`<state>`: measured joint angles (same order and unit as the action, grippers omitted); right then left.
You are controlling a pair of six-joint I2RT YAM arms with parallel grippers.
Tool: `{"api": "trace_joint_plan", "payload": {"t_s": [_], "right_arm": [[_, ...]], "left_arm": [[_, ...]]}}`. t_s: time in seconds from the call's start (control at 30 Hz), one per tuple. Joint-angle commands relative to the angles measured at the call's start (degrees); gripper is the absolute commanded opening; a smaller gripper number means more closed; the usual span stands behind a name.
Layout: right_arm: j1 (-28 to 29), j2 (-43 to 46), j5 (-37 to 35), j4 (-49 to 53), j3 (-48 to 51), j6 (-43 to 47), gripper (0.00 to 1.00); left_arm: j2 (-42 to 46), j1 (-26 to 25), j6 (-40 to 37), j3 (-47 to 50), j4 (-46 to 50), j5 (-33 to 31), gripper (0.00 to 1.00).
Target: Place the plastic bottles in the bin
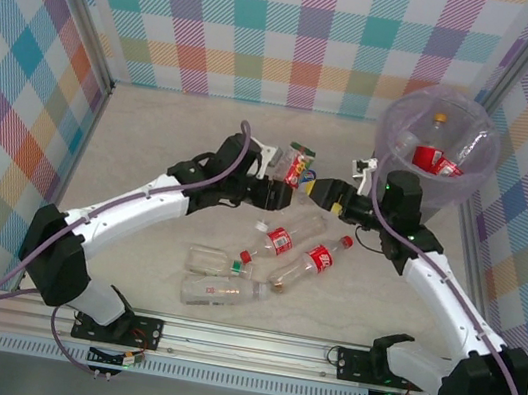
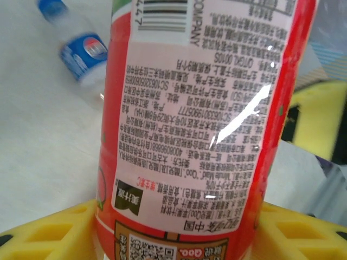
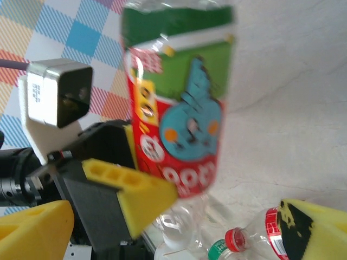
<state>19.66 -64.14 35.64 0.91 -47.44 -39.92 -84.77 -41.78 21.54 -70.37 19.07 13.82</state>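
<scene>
My left gripper (image 1: 282, 182) is shut on a red-labelled plastic bottle (image 1: 295, 168) with a green band; the yellow fingers (image 2: 49, 233) press both sides of its label (image 2: 195, 135). In the right wrist view the same bottle (image 3: 179, 108) appears upside down with a blue cartoon on it. My right gripper (image 1: 331, 193) faces it from the right, open wide and holding nothing (image 3: 173, 238). Several more bottles lie on the table near the arms (image 1: 277, 241) (image 1: 316, 261) (image 1: 216, 291). A blue-labelled bottle (image 2: 81, 51) lies beyond. The bin (image 1: 395, 118) stands at the back right with bottles inside.
Checked walls enclose the table on three sides. A metal rail (image 1: 250, 342) runs along the near edge between the arm bases. The bin sits close against the right wall, just behind the right arm's wrist.
</scene>
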Motion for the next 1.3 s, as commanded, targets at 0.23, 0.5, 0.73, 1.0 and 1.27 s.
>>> {"api": "trace_joint_plan", "payload": {"t_s": [0.23,0.5,0.73,1.0,1.27], "right_arm": [[1.91,-1.33,-6.95,-1.87,-1.70,0.86,0.94],[1.96,1.13,-11.11,-2.30,0.10,0.89,0.81],[1.96,2.52,-13.21,-0.30,-0.03,2.01,0.63],[1.97,3.35,-15.97,1.27,-2.51,2.23,0.57],[1.52,0.49,-33.52,19.69,-24.70,21.98,0.54]], "left_arm": [[-0.82,-3.17,0.39,1.61,-6.50,10.86,0.54],[-3.12,-4.47,-0.68,1.17,-7.12,14.15,0.52],[-3.65,-4.50,1.19,-0.10,-8.53,11.93,0.57],[-2.19,-4.37,3.05,-0.13,-9.05,6.70,0.98],[7.00,-4.12,4.73,5.17,-1.41,-8.28,1.00]]}}
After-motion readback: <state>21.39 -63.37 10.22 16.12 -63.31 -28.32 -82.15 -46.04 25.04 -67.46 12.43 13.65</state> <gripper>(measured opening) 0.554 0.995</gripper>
